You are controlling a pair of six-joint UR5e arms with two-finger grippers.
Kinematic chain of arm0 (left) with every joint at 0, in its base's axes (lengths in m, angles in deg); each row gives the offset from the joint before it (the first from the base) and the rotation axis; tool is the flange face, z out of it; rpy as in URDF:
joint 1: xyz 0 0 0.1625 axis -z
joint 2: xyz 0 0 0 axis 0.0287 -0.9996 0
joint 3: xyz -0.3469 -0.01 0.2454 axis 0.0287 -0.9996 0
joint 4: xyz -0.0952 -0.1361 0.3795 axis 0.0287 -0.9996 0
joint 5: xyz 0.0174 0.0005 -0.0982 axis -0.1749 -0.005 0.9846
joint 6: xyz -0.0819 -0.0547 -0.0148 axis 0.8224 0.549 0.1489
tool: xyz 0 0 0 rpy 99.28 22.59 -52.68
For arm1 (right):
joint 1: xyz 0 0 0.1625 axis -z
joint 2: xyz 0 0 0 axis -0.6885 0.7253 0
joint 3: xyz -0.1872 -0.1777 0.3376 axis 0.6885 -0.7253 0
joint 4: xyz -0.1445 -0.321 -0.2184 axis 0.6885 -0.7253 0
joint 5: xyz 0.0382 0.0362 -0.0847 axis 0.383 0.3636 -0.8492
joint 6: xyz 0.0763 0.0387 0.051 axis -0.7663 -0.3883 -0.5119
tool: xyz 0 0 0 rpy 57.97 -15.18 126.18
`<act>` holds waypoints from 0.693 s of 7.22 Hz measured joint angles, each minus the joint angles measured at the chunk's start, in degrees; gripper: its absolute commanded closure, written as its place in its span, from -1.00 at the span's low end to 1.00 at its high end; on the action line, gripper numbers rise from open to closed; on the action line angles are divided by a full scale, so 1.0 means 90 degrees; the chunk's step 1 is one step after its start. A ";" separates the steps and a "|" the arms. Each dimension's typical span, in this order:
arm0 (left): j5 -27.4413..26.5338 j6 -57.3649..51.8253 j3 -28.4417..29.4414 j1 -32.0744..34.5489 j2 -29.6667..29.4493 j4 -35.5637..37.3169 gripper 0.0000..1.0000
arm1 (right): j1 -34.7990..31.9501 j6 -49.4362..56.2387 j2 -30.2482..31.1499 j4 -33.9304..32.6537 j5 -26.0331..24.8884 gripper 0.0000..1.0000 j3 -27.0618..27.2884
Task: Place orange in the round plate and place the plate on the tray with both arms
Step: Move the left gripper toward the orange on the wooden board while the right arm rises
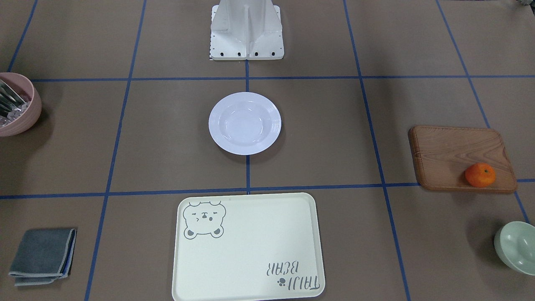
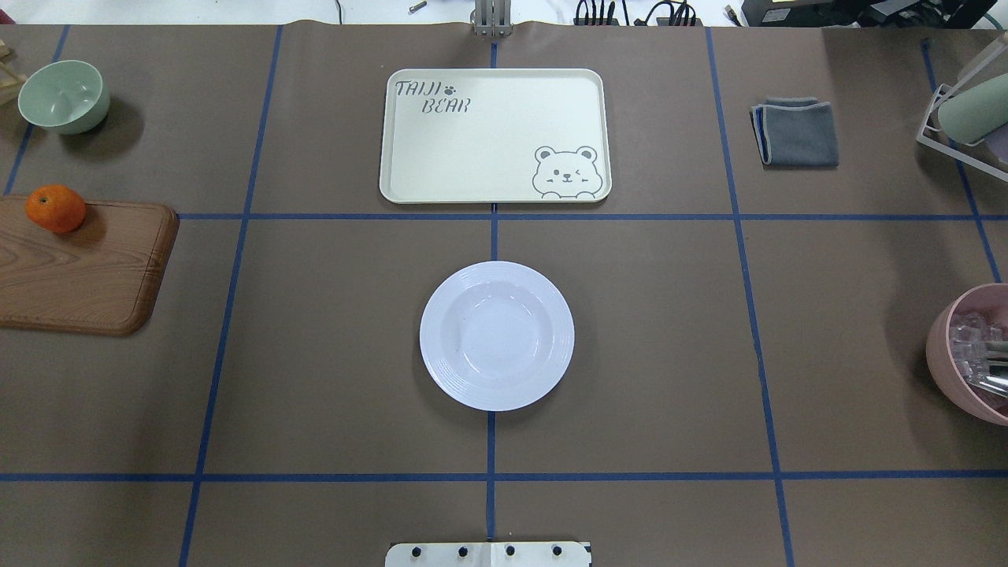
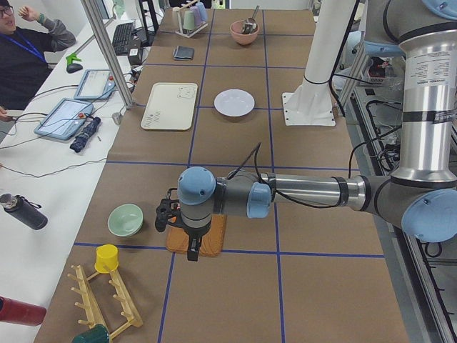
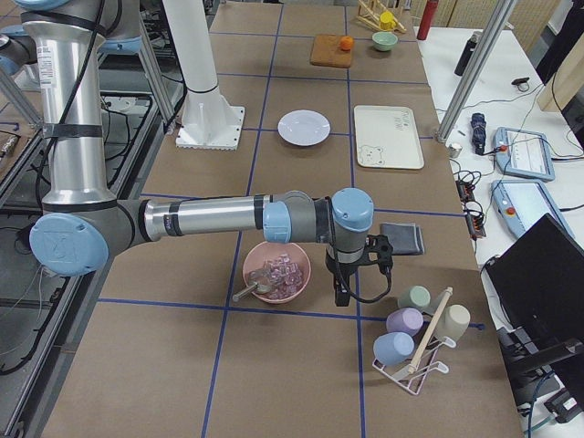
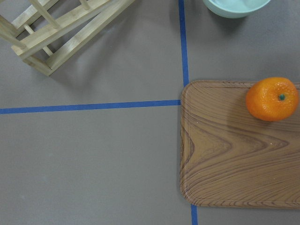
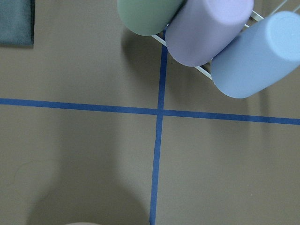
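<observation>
The orange (image 2: 55, 208) sits on a corner of the brown wooden board (image 2: 87, 268) at the table's left edge; the left wrist view shows the orange (image 5: 272, 99) at its right side. The round plate (image 2: 497, 335) lies empty at the table's centre. Beyond it lies the cream bear tray (image 2: 494, 134), also empty. My left gripper (image 3: 191, 246) hangs over the board's end and shows only in the exterior left view. My right gripper (image 4: 342, 292) hangs beside the pink bowl, in the exterior right view and at the top edge of the exterior left view. I cannot tell whether either is open or shut.
A pale green bowl (image 2: 63, 96) stands at the far left, a folded grey cloth (image 2: 795, 131) at the far right, a pink bowl (image 2: 972, 354) with ice and a utensil at the right edge. A cup rack (image 6: 225, 42) and a wooden rack (image 5: 61, 28) stand at the table's ends.
</observation>
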 measured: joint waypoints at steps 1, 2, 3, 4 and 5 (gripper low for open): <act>0.0006 0.0006 -0.0008 -0.0001 0.0002 -0.0003 -0.96 | 0.0000 0.0000 -0.0003 0.0000 0.0000 -1.00 0.0005; 0.0014 0.0019 -0.0029 -0.0001 -0.0003 -0.0024 -0.96 | 0.0000 0.0002 -0.0010 0.0000 0.0000 -1.00 0.0028; 0.0010 0.0023 -0.0041 -0.0001 -0.0006 -0.0090 -0.96 | 0.0000 0.0006 -0.0003 0.0000 0.0005 -1.00 0.0106; 0.0007 0.0018 -0.0048 0.0001 -0.0007 -0.0172 -0.96 | 0.0000 0.0008 0.0014 0.0000 0.0024 -1.00 0.0226; 0.0003 0.0008 -0.0051 0.0001 -0.0022 -0.0243 -0.96 | 0.0002 0.0009 0.0014 0.0000 0.0051 -1.00 0.0305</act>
